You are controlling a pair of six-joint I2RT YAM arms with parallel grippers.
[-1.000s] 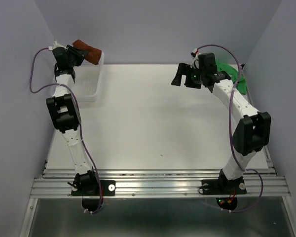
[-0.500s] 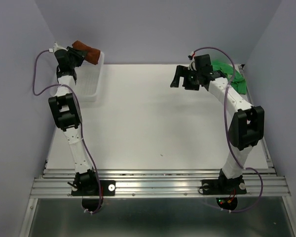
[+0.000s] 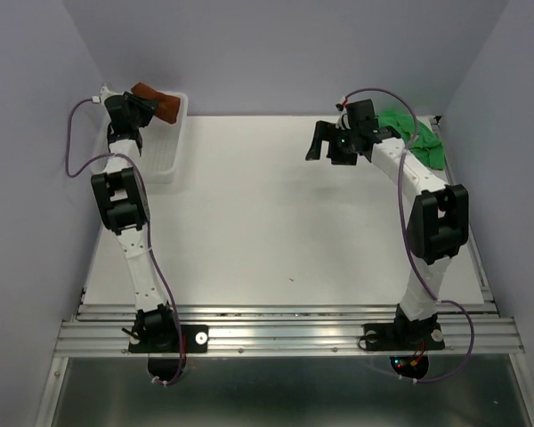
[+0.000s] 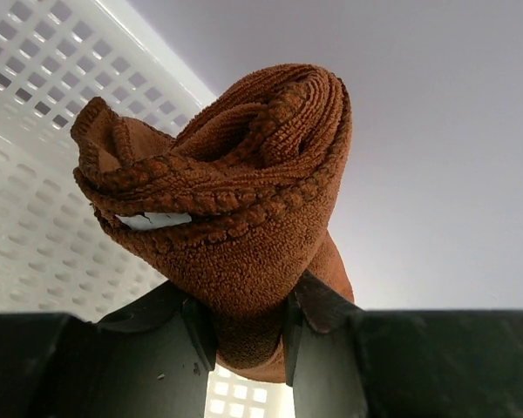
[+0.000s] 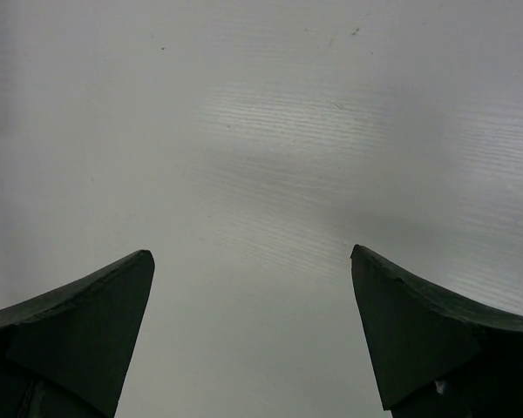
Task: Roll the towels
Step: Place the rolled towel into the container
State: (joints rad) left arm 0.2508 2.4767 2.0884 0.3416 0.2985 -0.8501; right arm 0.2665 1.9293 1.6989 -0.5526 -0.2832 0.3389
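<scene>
Over the table (image 3: 267,231) the right gripper (image 3: 324,148) hangs spread wide and empty, probably free to fetch the green towel (image 3: 420,135) heaped just behind it, far right. Far left, the left gripper (image 4: 248,335) pinches the rolled brown towel (image 4: 231,192) above the basket (image 3: 160,162), seemingly to stow it.

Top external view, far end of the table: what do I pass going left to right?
left gripper, clamped on the rust-brown towel → right gripper, open and empty → green towel. The white basket is left out because it spans beneath the first one.
</scene>
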